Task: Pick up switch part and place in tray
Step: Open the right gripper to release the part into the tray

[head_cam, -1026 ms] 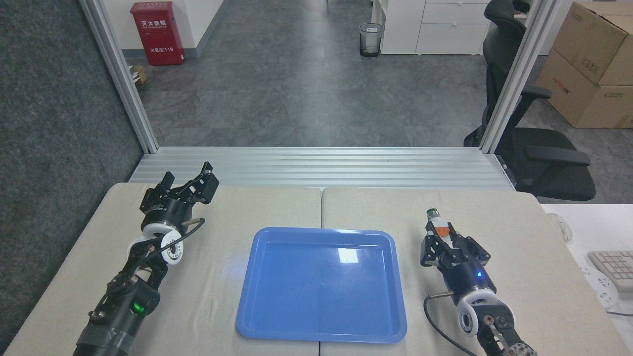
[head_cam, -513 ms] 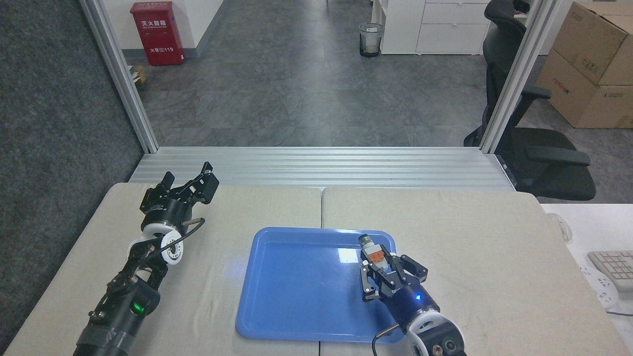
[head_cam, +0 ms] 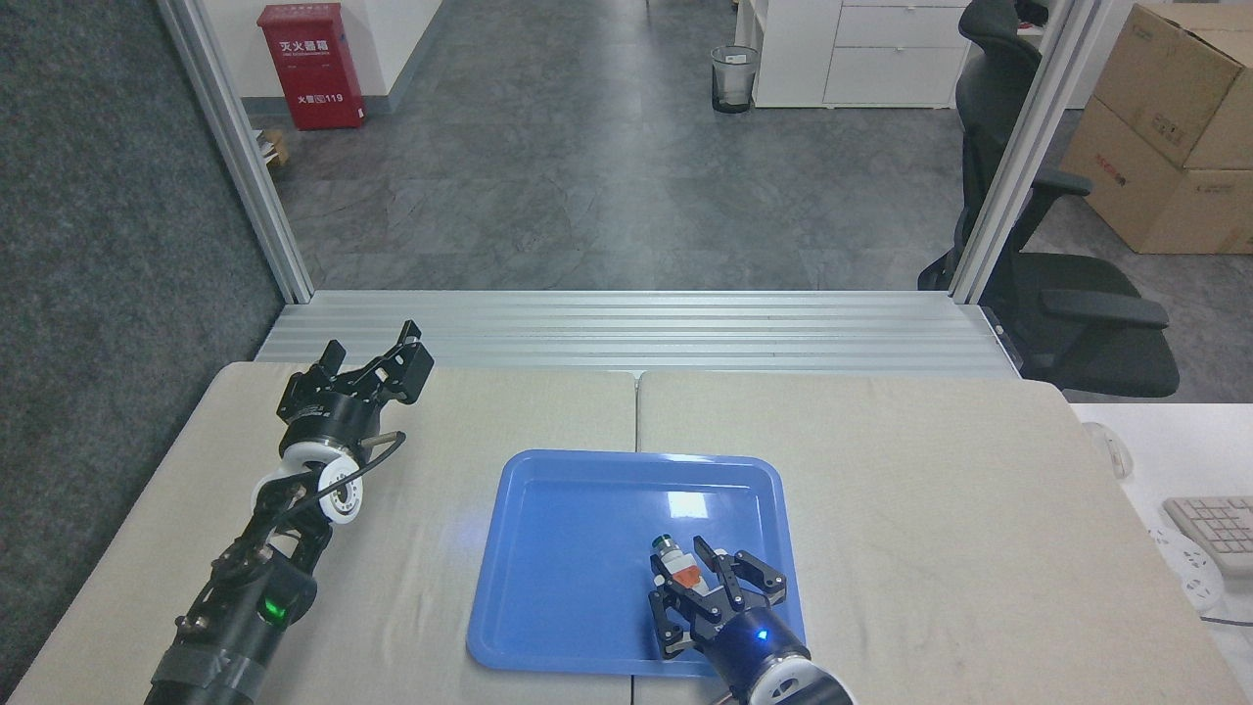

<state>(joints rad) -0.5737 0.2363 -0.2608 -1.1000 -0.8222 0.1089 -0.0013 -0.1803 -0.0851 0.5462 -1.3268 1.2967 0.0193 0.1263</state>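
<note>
Head view, left to right. Left gripper (head_cam: 392, 364): over the far left of the beige table (head_cam: 979, 509), fingers parted, nothing between them. Tray (head_cam: 548, 627): blue, glossy, centred on the table. Switch part (head_cam: 677, 566): white with orange middle, green-tipped end pointing away, between the right gripper's open fingers in the tray's near right area. Office chair (head_cam: 1067, 294): black, beyond the table's right corner.

Right arm (head_cam: 783, 676) cut off by bottom edge.
</note>
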